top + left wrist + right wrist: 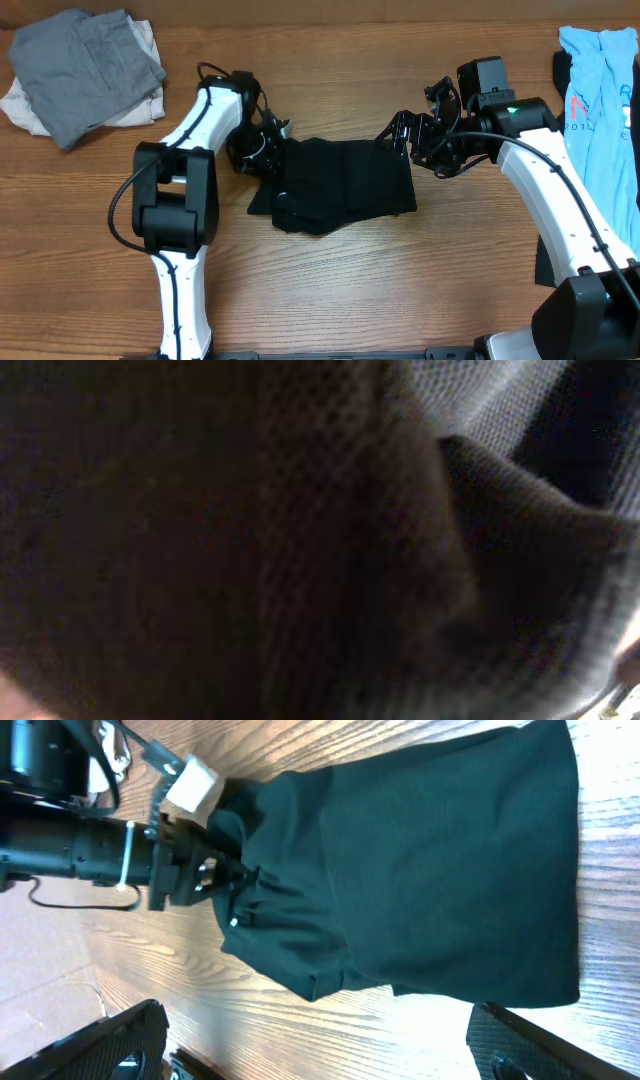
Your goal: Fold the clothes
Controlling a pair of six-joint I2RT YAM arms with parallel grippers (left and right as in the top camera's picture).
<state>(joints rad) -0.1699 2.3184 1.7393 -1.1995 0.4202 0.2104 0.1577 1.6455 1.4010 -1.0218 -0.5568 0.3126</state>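
- My left fingers (pixel 262 150) are closing on the 9 o'clock edge of the black T-shirt (pixel 345 185). In my right wrist view the cloth is puckering and bunching where they are pinching it (pixel 225 885).
- My left wrist camera is showing nothing but dark knit fabric pressed close against the lens, so from there I am not seeing the fingers themselves.
- My right fingers (pixel 418 135) are standing wide apart and holding nothing. They are hovering at the 2 o'clock corner of the black T-shirt, just beside its edge; I cannot tell whether they are touching it.
- In my right wrist view one right fingertip (pixel 520 1040) is showing at the lower right and the other at the lower left, with bare wood and the shirt's hem lying between them.
- The black T-shirt is lying in the middle of the surface (pixel 350 290) as a rough folded rectangle, rumpled and thicker toward its 8 o'clock side.
- My two white arms are reaching in from the 6 o'clock side, one on each flank of the shirt.
- A grey piece (pixel 85 70) is sitting on a white piece (pixel 20 105) at 10 o'clock, well apart from the shirt.
- A light-blue shirt (pixel 600 90) with red print is lying at 2 o'clock, running off the frame.
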